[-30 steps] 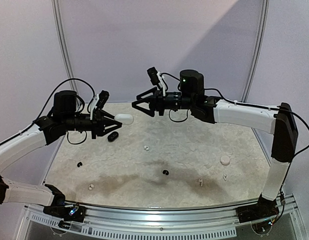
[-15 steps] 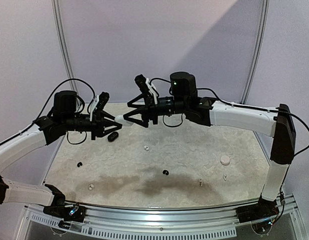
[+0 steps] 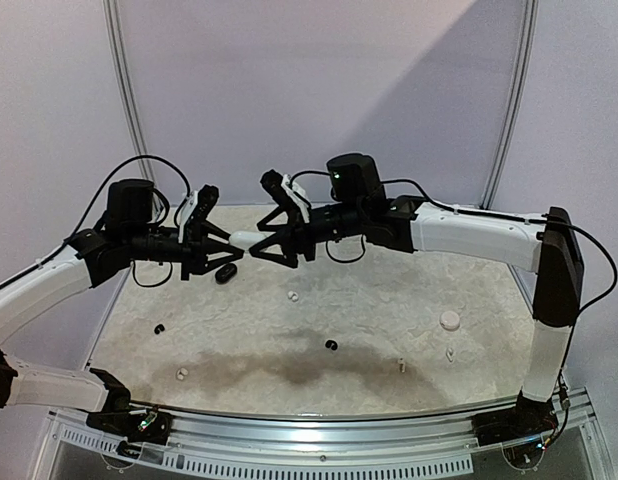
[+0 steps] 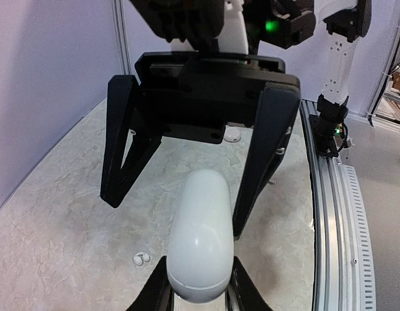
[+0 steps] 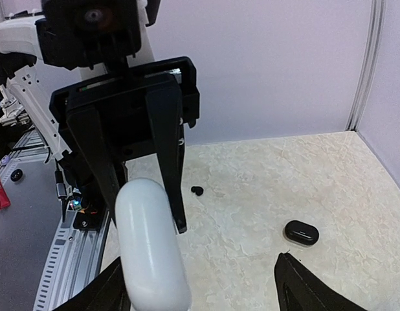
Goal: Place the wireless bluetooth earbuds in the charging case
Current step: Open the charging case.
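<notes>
The left hand (image 3: 227, 246) is clenched on one end of the white charging case (image 3: 247, 240), held in the air above the far left corner of the surface (image 3: 389, 290). The right hand (image 4: 175, 214) is spread wide, straddling the case's free end. The wireless bluetooth earbuds (image 3: 292, 296) lie scattered from the middle toward the near edge; a black case (image 3: 226, 274) lies near the far left corner

The case (image 4: 200, 240) juts from the left gripper (image 4: 199, 295) above the table's (image 3: 389, 290) far-left part. The right gripper (image 4: 177, 214) faces it, one finger on either side of its free end. Below lies a second case (image 3: 226, 274), and earbuds (image 3: 293, 296) are scattered nearer the bases.
</notes>
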### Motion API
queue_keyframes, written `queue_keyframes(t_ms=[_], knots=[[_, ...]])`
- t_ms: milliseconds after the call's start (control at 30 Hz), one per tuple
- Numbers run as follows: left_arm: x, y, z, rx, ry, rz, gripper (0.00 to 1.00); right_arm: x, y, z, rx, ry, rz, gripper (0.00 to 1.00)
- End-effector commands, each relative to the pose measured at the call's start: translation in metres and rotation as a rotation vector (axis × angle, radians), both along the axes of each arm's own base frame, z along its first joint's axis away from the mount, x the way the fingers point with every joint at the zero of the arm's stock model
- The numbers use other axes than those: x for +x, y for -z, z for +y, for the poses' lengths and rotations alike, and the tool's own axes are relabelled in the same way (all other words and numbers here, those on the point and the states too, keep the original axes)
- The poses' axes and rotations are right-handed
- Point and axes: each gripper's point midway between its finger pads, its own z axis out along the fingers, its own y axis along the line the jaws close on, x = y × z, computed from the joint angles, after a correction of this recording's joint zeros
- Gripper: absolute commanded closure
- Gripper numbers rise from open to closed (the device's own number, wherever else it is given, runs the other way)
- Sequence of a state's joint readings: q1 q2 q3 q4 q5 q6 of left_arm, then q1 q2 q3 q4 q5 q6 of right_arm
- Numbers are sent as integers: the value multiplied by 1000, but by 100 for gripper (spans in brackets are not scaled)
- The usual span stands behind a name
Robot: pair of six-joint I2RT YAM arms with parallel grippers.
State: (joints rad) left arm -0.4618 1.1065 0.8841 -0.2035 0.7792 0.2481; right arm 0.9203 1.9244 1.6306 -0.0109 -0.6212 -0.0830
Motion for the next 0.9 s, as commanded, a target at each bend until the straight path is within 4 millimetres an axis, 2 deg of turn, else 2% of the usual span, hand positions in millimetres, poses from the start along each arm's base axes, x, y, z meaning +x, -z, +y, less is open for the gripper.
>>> queue_keyframes(t_ms=[0,200,467,633,867], knots=[[-5,-5,-2,11,54,-34,100,7,-6,5,-9,30,-17,25],[-19,10,2,117,136,-128,100,13,-9,7,-7,45,-9,28],[-25,20,3,166,174,-166,100,15,-18,5,16,42,6,31],[-25,20,3,169,174,-168,100,16,-23,3,27,41,10,32],[-26,16,3,159,172,-179,100,18,-12,3,2,43,30,36]])
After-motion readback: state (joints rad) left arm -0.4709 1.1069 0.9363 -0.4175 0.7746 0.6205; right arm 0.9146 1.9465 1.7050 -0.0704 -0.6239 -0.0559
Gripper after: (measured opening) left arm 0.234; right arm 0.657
